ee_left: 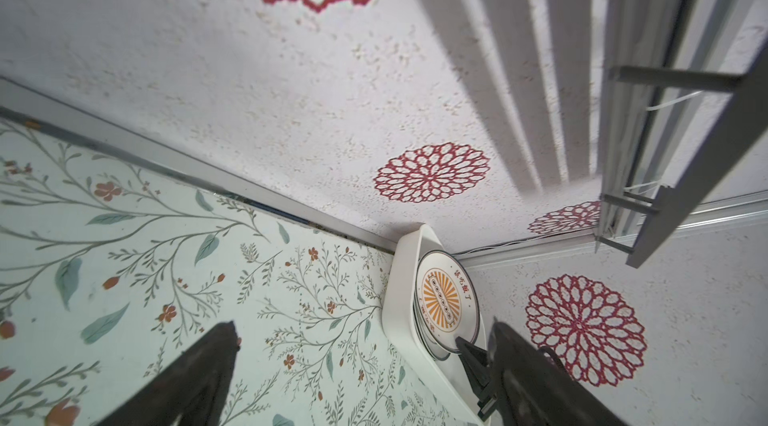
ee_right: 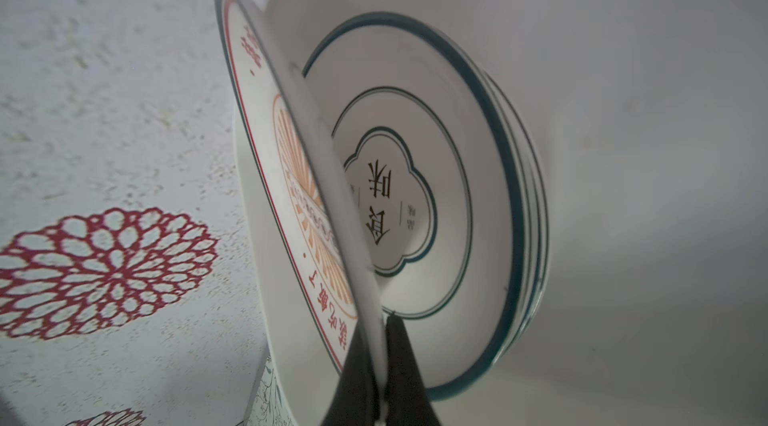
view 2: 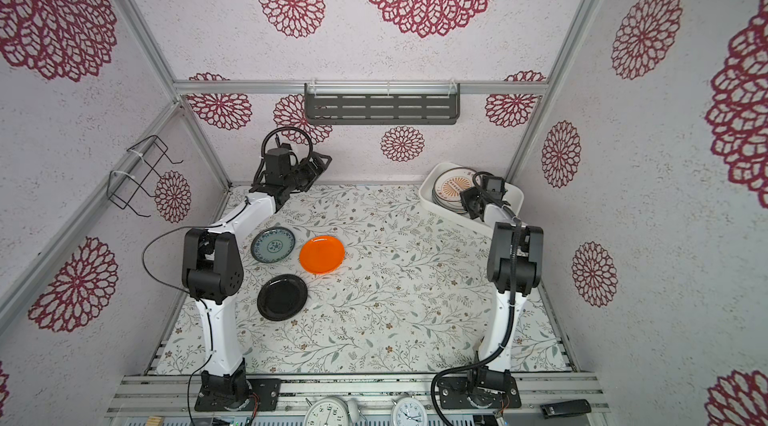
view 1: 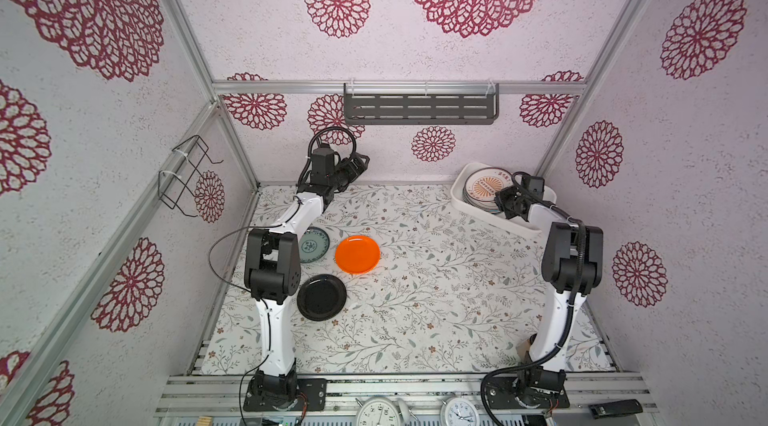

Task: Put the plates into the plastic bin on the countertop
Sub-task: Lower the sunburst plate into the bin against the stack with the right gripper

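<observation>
Left elbow (view 1: 272,266) overlaps the teal plate (view 1: 316,245) — orange plate (view 1: 357,254), black plate (view 1: 322,297) alongside.

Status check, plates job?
Left gripper open, empty. Right gripper shut on sunburst plate rim, tilted over stack in plastic bin. Teal plate, orange plate, black plate on countertop. Nothing blocking.

— What lies on the countertop (view 2: 415,286)?
— Three plates, all on its left side: a teal plate (view 2: 273,244), an orange plate (view 2: 322,254) just beside it, and a black plate (view 2: 282,297) nearer the front.
— And the plastic bin (view 2: 426,197)?
— In the far right corner. It holds a stack with the sunburst plate (view 2: 449,187) on top. The right gripper (view 2: 469,204) is at this plate's edge.
</observation>
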Action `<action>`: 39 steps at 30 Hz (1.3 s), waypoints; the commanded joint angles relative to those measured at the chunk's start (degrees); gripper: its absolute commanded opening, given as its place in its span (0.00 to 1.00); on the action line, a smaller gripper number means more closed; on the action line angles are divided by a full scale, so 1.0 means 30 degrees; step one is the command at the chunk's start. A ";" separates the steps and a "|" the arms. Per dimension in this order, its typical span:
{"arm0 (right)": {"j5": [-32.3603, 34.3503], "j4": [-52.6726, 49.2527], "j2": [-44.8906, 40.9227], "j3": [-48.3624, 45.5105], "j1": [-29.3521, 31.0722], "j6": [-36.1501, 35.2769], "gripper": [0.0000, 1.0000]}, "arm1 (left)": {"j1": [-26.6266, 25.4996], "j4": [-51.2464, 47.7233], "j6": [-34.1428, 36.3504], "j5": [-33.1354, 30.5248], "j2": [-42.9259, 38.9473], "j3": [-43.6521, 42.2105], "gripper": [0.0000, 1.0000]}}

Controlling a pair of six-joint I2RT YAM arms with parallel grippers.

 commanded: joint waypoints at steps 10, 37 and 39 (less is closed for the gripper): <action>0.0194 -0.1618 0.0070 0.1171 0.0043 -0.0188 0.00 | 0.0218 0.1465 -0.0224 -0.0293 -0.1167 -0.1395 0.97; 0.0347 -0.4274 0.0626 0.2367 0.0017 -0.1030 0.35 | 0.0253 0.4167 -0.1036 0.1091 -0.1639 -0.3153 0.97; 0.0388 -0.4472 0.0563 0.2474 0.0014 -0.1057 0.39 | 0.0242 0.4193 -0.1057 0.0970 -0.1843 -0.3386 0.97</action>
